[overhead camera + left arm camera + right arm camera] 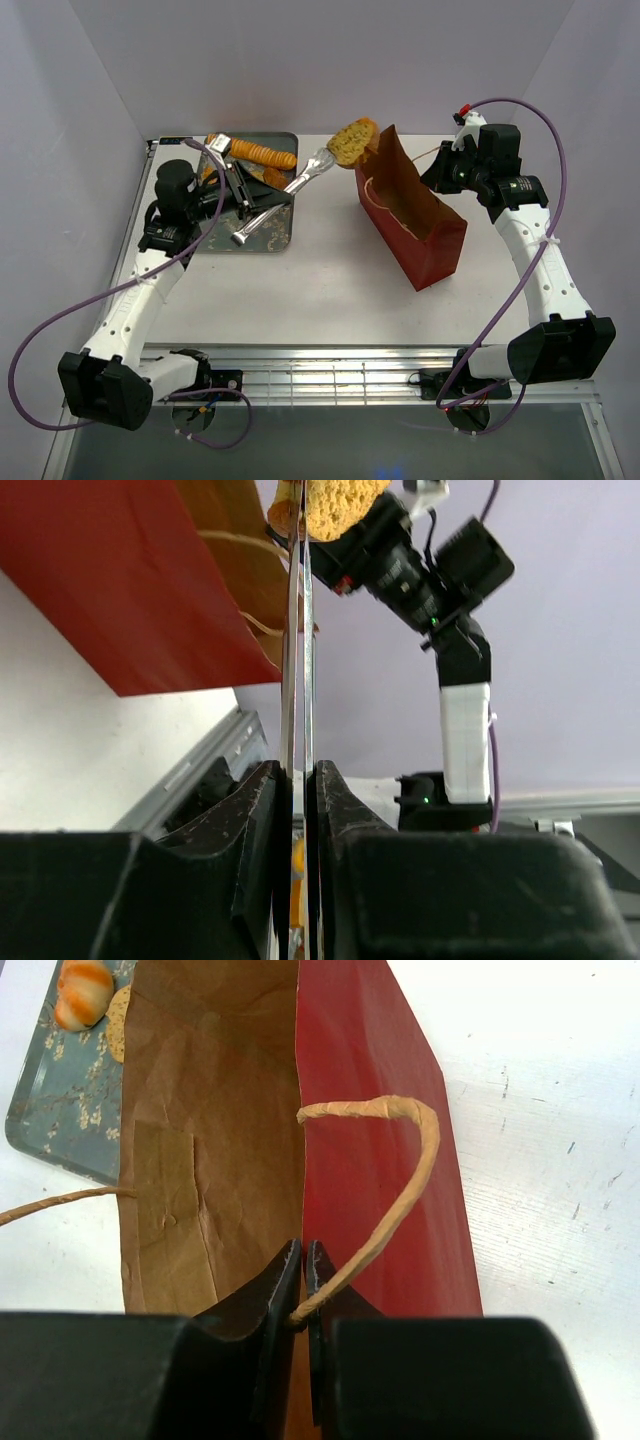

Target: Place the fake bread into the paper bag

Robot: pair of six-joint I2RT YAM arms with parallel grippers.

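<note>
My left gripper (256,202) is shut on the metal tongs (305,177), also seen in the left wrist view (297,630). The tongs pinch a golden toast-like bread slice (353,140), held in the air beside the far end of the paper bag's mouth; it also shows in the left wrist view (338,505). The red paper bag (425,232) stands upright with its brown inside (200,1130) open. My right gripper (303,1257) is shut on the bag's right rim by a string handle (400,1160). A ridged baguette (263,153) lies on the tray.
The grey floral tray (270,238) sits at the table's far left with more bread pieces; a round bun (84,990) and a flat slice (119,1022) show on it behind the bag. The right arm (465,720) stands beyond the bag in the left wrist view.
</note>
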